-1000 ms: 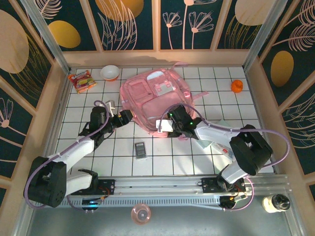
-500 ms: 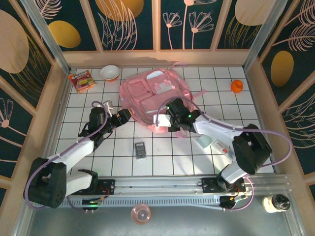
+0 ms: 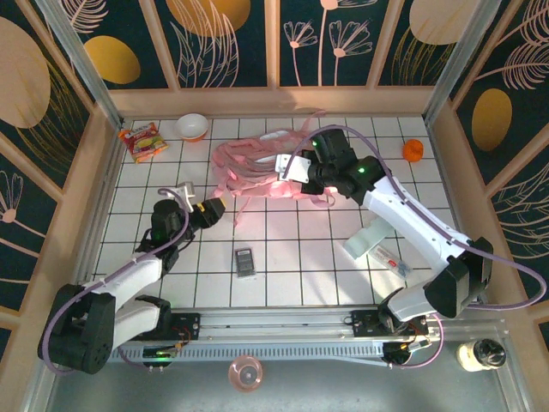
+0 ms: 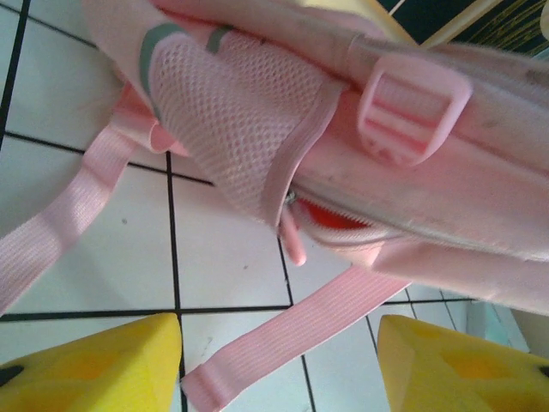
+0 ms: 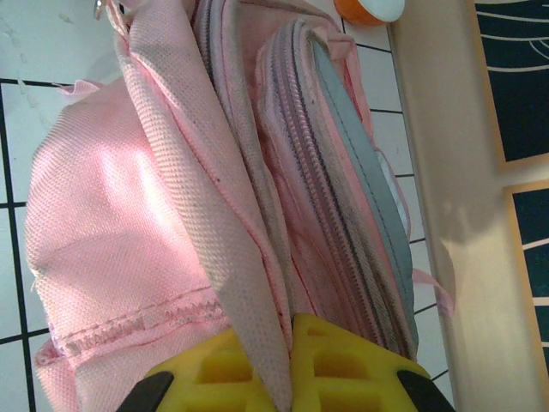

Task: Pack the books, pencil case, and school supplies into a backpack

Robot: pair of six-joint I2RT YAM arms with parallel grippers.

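Observation:
The pink backpack [image 3: 253,163] is bunched up on its edge at the back middle of the table. My right gripper [image 3: 298,168] is shut on a fold of its pink fabric [image 5: 257,283], next to the zip rows [image 5: 343,223]. My left gripper [image 3: 215,209] stands open just off the bag's near-left side. Its yellow fingers [image 4: 94,365] sit either side of a loose pink strap [image 4: 300,330] on the tiles, apart from it. The dark grey calculator [image 3: 245,261] lies flat at the near middle. The mint-green pencil case [image 3: 371,233] lies at the right. The books are out of view.
A red-and-yellow snack packet [image 3: 142,140] and a white bowl [image 3: 191,126] sit at the back left. A small orange thing [image 3: 413,150] lies at the back right by the wooden wall [image 5: 446,172]. A buckle [image 4: 412,116] and a zip pull [image 4: 294,240] hang from the bag.
My right gripper closed on the backpack and pulled it up and toward the back, so the flat bag now stands bunched. My left gripper drew back slightly and its jaws narrowed.

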